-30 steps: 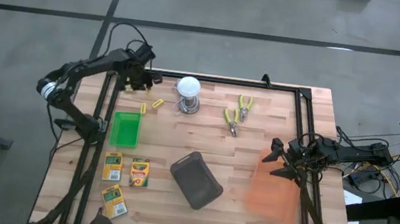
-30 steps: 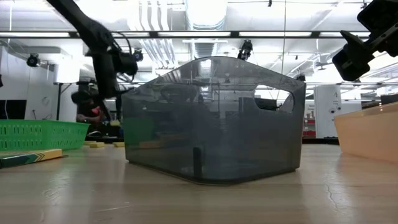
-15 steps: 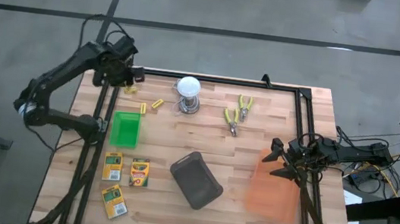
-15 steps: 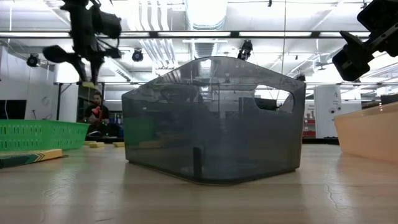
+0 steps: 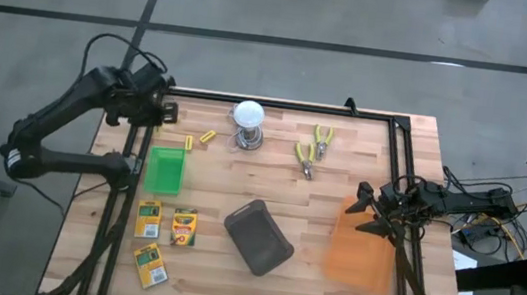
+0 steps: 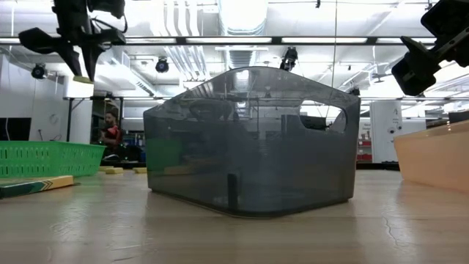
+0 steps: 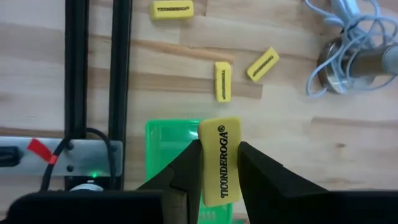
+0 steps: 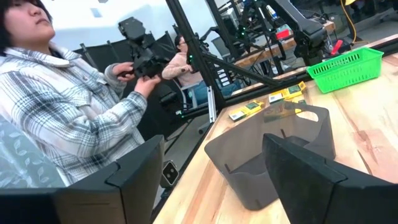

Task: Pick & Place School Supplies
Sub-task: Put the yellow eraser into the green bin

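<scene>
Above the table's far-left corner, the left gripper (image 5: 152, 114) is being held high, its fingers (image 7: 186, 163) being kept narrowly closed on a yellow eraser (image 7: 221, 160) printed "TICONDEROGA". Over the last second this arm is being drawn back from beside the white bulb (image 5: 248, 115) toward the left rail, and raised, as the low view confirms. By judgement, the pick is done and the carry is being made; the green basket (image 5: 165, 170) is showing directly below the eraser in the left wrist view, so it is probably the drop site.

Eraser: short, flat, rounded block, being gripped across its narrow sides. Three more yellow pieces (image 7: 222, 81) are being left on the wood beyond the basket. Three crayon boxes (image 5: 182, 227) are lying near the front-left edge, untouched.

Right gripper (image 5: 367, 209) is being parked, unmoved, over the orange bin (image 5: 360, 250), jaws spread wide, nothing held.
</scene>
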